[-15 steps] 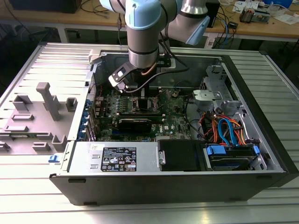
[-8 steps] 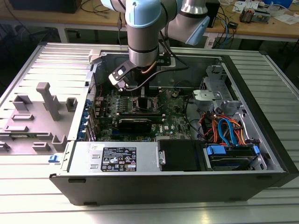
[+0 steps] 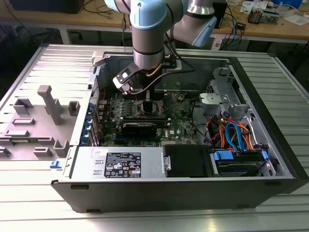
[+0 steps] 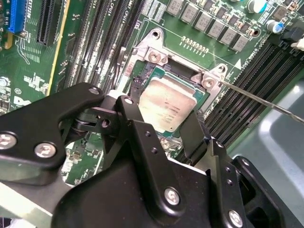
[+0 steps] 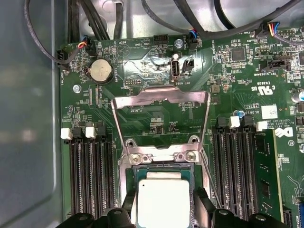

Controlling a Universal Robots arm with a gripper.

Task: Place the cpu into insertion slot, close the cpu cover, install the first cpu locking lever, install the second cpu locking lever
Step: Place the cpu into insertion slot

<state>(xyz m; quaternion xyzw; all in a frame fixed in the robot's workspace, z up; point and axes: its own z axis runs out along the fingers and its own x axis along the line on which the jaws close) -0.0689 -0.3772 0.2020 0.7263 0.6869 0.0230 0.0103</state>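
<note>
Gripper [image 4: 161, 111] — upper middle of the exterior view, pinched on two opposite edges of the cpu [image 4: 166, 99] | cpu lay within the insertion slot [image 4: 151, 50], full seating unclear | cpu cover [image 5: 142, 98] stood open | judged: placing wanted a level chip — no sideways drag.

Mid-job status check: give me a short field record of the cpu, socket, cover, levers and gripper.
cpu: flat, in or just over the insertion slot
cpu cover: open, swung back off the slot
locking lever: one thin rod standing free, unlatched
gripper: inside the computer case, right at the cpu
</note>
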